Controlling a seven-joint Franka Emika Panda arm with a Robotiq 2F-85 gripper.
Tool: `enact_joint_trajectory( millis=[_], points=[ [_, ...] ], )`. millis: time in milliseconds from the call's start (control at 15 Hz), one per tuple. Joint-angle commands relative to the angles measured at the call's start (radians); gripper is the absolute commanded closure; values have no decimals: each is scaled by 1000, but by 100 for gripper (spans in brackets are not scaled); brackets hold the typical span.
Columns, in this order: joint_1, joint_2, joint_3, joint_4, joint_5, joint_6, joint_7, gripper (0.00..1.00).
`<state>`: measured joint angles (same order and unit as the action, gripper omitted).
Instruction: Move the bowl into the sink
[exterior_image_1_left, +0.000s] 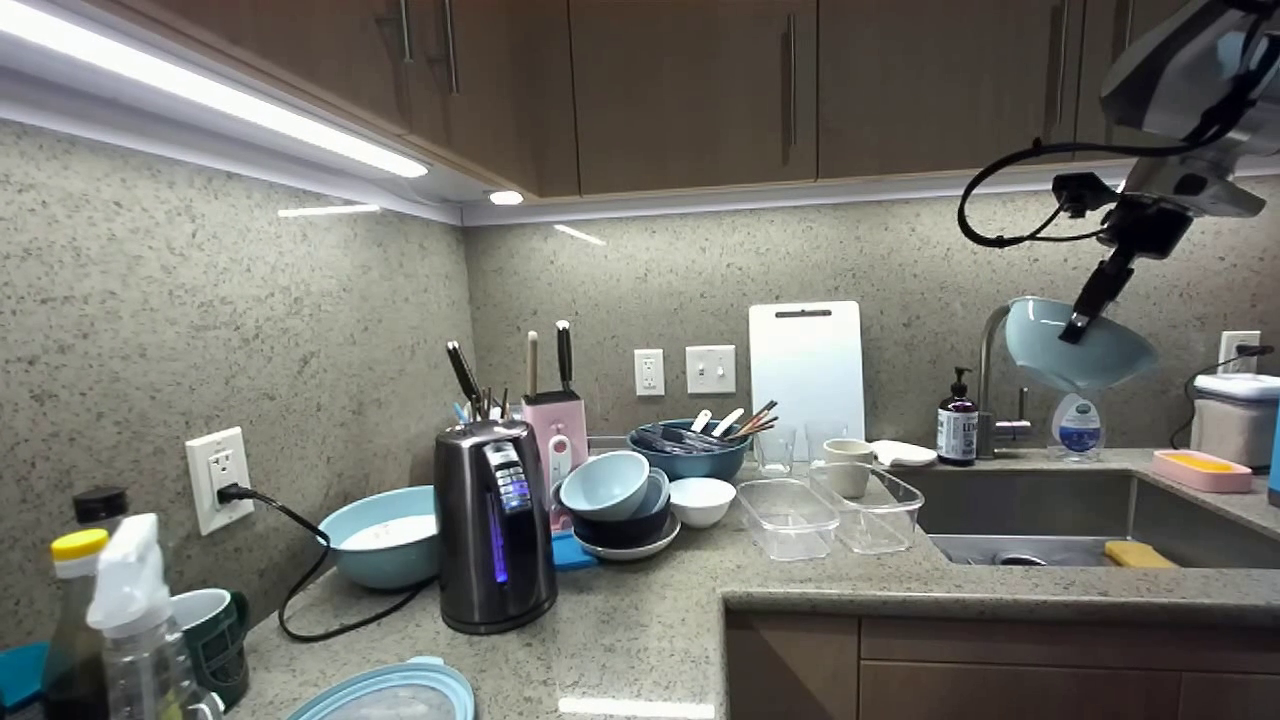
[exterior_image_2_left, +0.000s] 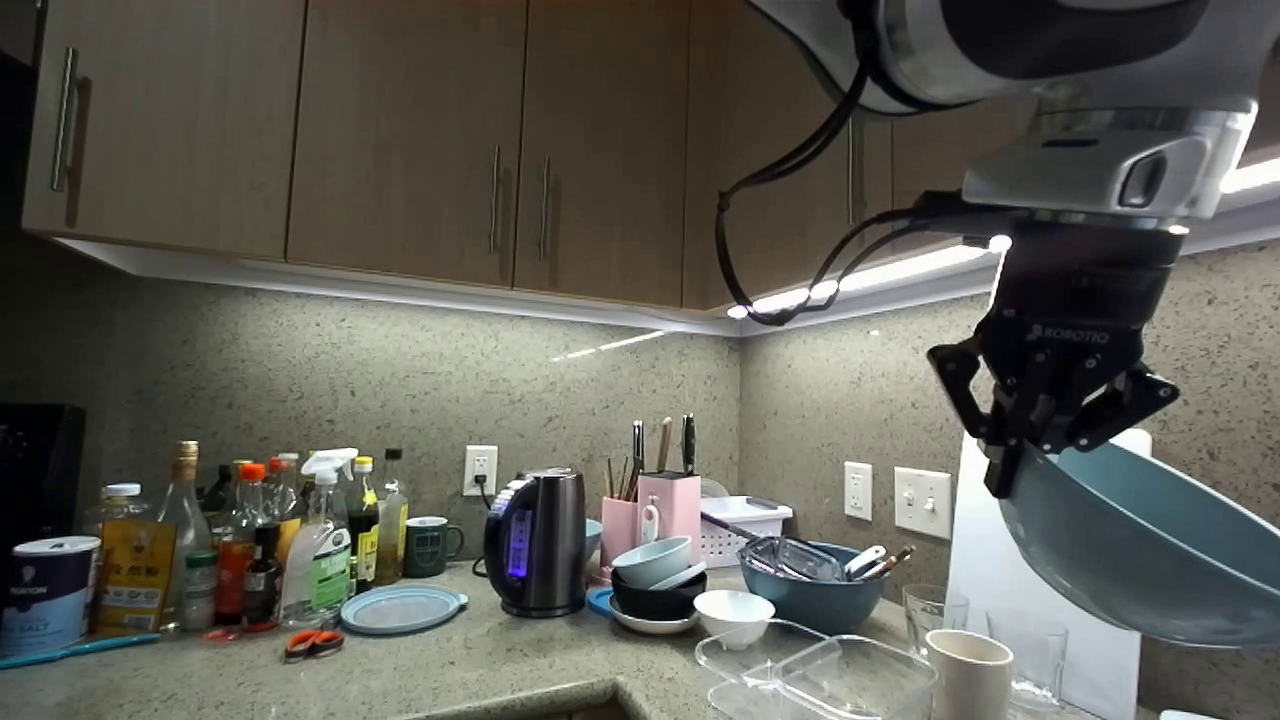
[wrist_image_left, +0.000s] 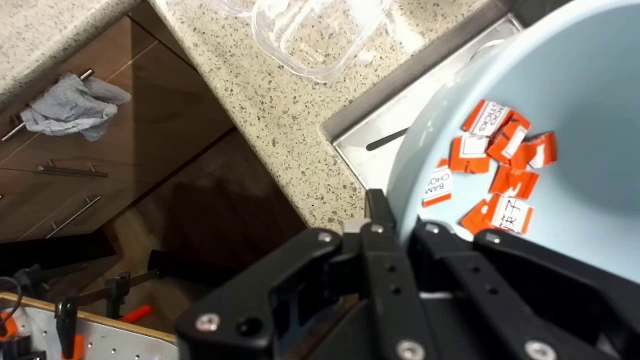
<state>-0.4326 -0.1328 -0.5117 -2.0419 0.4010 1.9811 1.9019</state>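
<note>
The light blue bowl (exterior_image_1_left: 1075, 350) hangs in the air, tilted, near the faucet. It also shows in an exterior view (exterior_image_2_left: 1130, 560) and fills the right of the wrist view (wrist_image_left: 595, 75). Several torn orange and white paper wrappers (wrist_image_left: 510, 150) lie inside it. My gripper (wrist_image_left: 402, 215) is shut on the bowl's rim, one finger outside and one inside. It also shows in both exterior views (exterior_image_1_left: 1082, 318) (exterior_image_2_left: 1012, 465). The steel sink (exterior_image_1_left: 1030, 500) is below the bowl; its near corner shows in the wrist view (wrist_image_left: 372, 137), the rest hidden by the bowl.
A faucet (exterior_image_1_left: 990, 370), a dark soap bottle (exterior_image_1_left: 957, 430) and a clear soap bottle (exterior_image_1_left: 1080, 428) stand behind the sink. A yellow sponge (exterior_image_1_left: 1138, 555) lies in it. Clear containers (exterior_image_1_left: 790, 520), a beige cup (exterior_image_1_left: 848, 460) and stacked bowls (exterior_image_1_left: 610, 490) stand on the counter beside it.
</note>
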Motion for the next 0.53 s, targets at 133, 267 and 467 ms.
enact_joint_trajectory(
  millis=[133,267,467],
  points=[
    [-15,149,14,42,16,43,27,97],
    [-14,224,16,52,1,87,32,97],
    [-17,342,20,108,3,109,39,97]
  ],
)
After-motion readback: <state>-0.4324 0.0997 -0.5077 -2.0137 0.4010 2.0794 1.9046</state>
